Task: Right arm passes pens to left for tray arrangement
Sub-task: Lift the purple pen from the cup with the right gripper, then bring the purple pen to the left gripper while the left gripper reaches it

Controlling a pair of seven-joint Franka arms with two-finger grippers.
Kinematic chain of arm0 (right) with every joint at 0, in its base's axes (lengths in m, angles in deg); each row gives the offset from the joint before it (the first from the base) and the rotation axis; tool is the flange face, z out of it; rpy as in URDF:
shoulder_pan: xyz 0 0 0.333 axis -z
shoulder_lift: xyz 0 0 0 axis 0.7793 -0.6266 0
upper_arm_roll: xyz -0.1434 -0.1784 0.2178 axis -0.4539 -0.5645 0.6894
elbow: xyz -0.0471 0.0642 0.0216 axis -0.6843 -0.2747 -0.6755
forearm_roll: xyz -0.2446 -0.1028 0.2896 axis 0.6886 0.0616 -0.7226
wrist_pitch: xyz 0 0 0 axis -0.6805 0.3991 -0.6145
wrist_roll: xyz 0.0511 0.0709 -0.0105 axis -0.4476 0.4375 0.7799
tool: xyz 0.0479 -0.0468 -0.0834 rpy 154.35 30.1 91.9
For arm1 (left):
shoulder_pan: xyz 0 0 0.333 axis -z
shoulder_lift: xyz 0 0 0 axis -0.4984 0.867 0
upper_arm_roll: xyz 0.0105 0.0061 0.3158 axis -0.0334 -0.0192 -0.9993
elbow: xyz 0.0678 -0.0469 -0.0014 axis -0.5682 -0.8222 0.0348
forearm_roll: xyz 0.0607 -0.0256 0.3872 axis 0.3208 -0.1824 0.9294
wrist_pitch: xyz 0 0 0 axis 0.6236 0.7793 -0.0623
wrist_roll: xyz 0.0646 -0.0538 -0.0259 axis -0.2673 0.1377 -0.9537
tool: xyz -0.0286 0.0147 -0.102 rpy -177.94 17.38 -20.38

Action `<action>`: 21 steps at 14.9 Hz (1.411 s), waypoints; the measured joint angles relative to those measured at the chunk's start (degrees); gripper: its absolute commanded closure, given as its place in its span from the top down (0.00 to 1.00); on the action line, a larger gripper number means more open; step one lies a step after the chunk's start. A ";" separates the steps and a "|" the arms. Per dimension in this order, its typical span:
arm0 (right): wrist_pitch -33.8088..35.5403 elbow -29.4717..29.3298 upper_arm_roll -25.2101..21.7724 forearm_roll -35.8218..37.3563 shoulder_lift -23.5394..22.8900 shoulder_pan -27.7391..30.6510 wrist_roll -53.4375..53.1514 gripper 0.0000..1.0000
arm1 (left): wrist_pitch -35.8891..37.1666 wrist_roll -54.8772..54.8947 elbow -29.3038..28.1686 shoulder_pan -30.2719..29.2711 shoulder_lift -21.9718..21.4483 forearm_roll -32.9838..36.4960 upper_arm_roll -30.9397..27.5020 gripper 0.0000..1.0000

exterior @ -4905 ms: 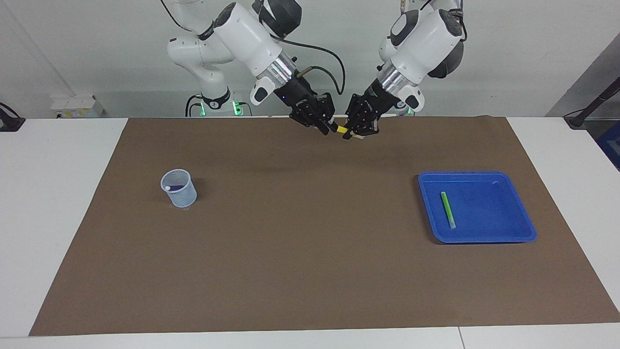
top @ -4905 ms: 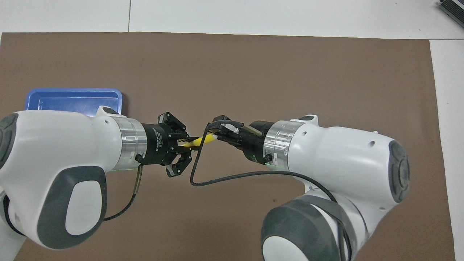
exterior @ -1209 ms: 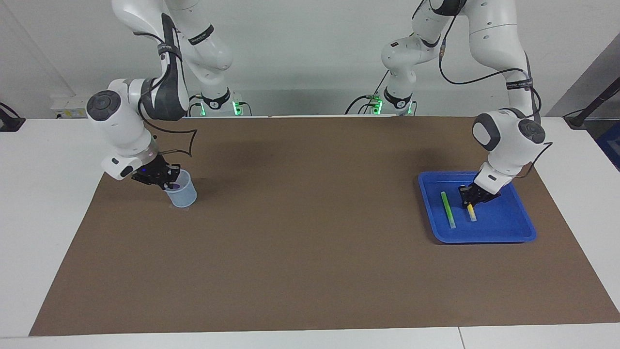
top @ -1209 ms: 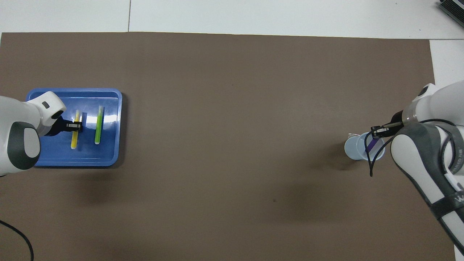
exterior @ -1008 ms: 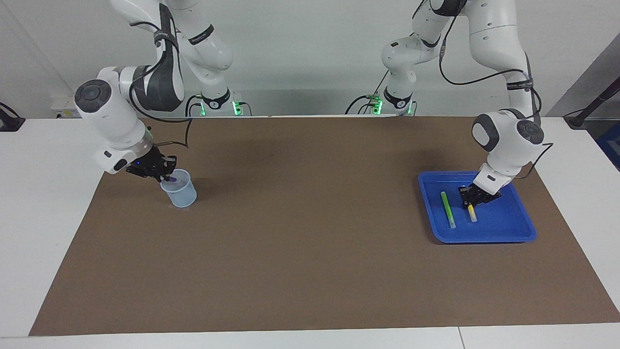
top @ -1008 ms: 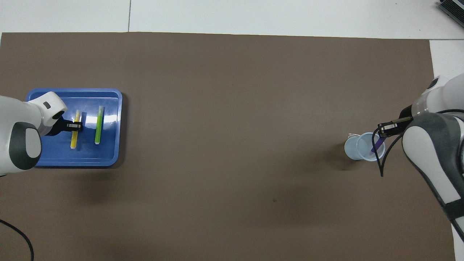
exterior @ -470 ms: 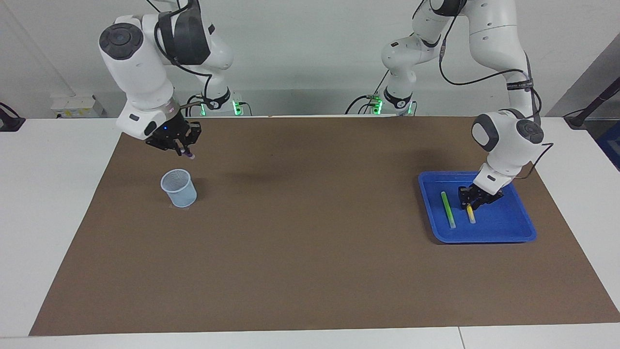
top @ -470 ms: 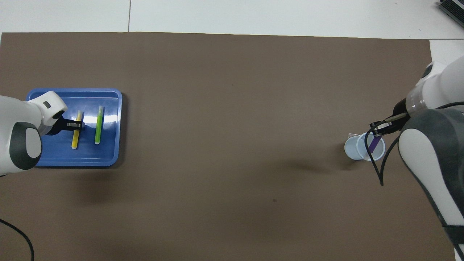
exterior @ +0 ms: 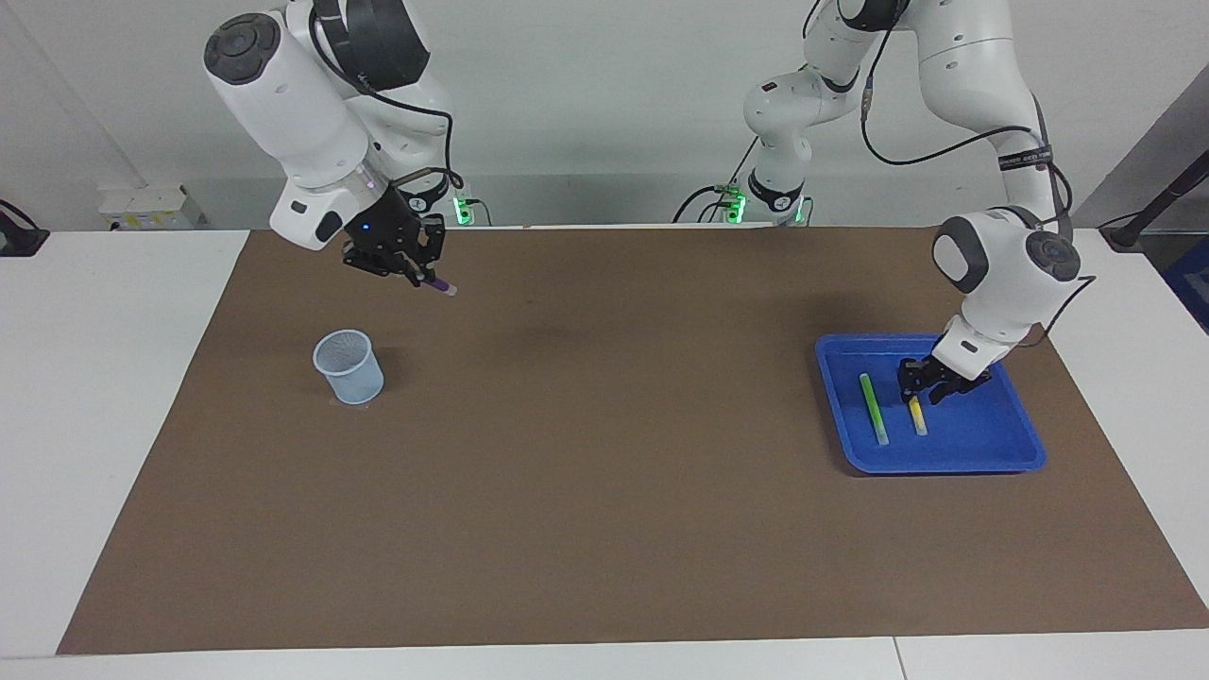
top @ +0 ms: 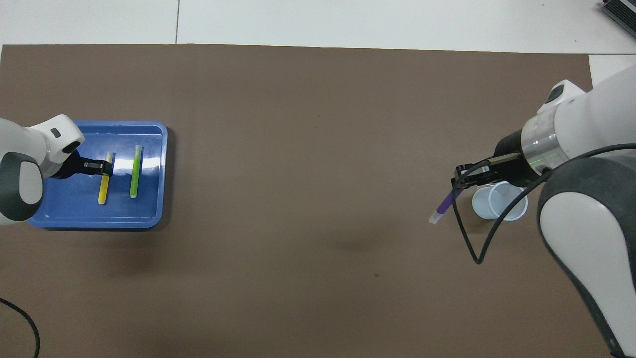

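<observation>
Slim green pen (exterior: pixel 873 408) and yellow pen (exterior: pixel 916 416) lie in the shallow blue plastic tray (exterior: pixel 1001 458), near the brown mat's left-arm edge. Left gripper (exterior: pixel 928 386) is parted above yellow. Right gripper (exterior: pixel 408 269) is clamped on the purple pen (top: pixel 443 204), raised beside the pale mesh cup (exterior: pixel 349 366); handover and placing remain.

A pale blue mesh cup (exterior: pixel 349 366) stands upright at the left of the facing view, a little below mid-height, on a brown mat (exterior: pixel 604 472); in the overhead view it sits right of centre; the mat covers most of a white table (exterior: pixel 104 397), which shows as bare strips along the sides and bottom; a black cable (top: pixel 22 323) curls in at the lower left corner of the overhead view.
</observation>
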 measured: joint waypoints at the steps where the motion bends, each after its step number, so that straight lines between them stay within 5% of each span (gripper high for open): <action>1: -1.72 0.33 0.06 -2.06 0.01 -1.06 -2.71 0.00 | 2.27 -1.82 1.37 0.02 -0.52 -0.01 0.24 0.66; 8: -15.73 8.77 0.18 -17.54 2.73 -5.03 -7.63 0.00 | 19.14 -30.59 7.12 1.97 -9.10 -7.71 1.69 0.66; 14: -29.09 12.78 0.47 -17.97 5.12 -15.76 -20.67 0.00 | 20.50 -73.00 7.04 11.00 -15.29 -9.67 2.37 0.66; 21: -30.56 13.08 0.41 -22.18 5.49 -17.35 -23.59 0.00 | 20.54 -108.80 6.81 15.53 -16.96 -10.63 2.51 0.67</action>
